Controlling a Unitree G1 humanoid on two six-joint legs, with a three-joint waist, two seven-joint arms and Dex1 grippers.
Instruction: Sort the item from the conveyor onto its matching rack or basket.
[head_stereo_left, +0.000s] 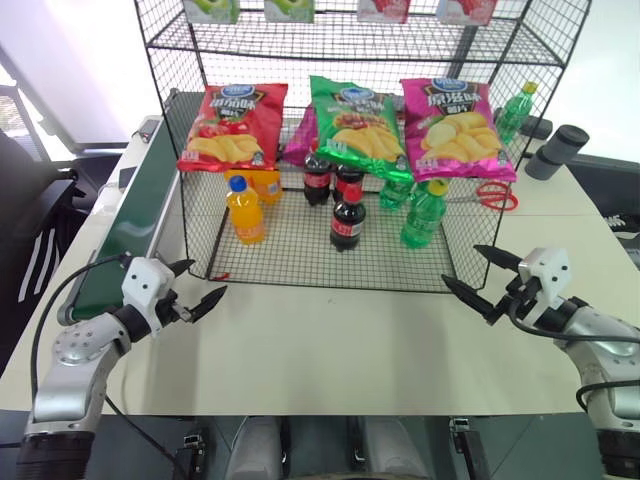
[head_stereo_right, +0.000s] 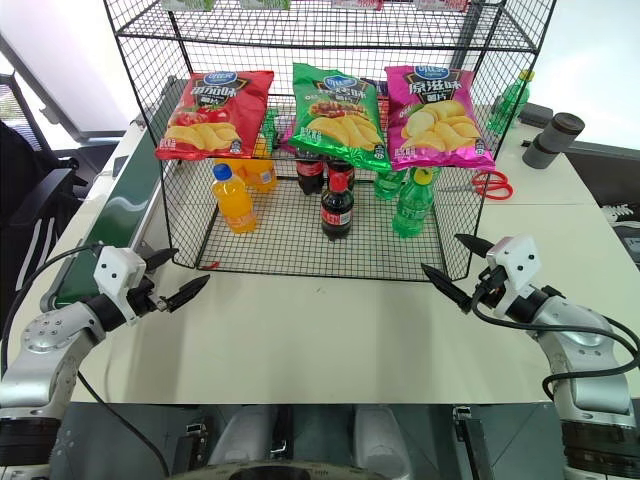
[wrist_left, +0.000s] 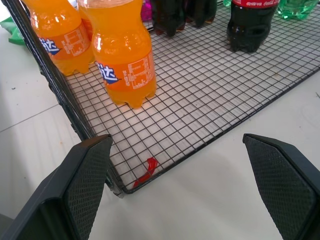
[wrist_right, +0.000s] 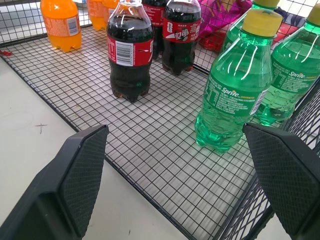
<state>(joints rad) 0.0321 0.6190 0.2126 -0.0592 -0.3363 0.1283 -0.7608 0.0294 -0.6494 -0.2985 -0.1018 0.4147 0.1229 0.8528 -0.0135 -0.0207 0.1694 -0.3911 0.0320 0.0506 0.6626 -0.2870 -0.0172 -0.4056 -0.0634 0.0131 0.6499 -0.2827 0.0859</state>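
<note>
While both arms hovered low over the table, the left gripper hung with fingers spread and empty beside the green belt at its ten o'clock. No bottle lay on the stretch of belt I could see. Three upright cola bottles, the nearest one in front, stood on the floor of the wire rack, at two o'clock from the left gripper and ten o'clock from the right gripper, which looked nearer and was likewise spread and empty. Orange bottles and green bottles flanked them; chip bags hung overhead.
</note>
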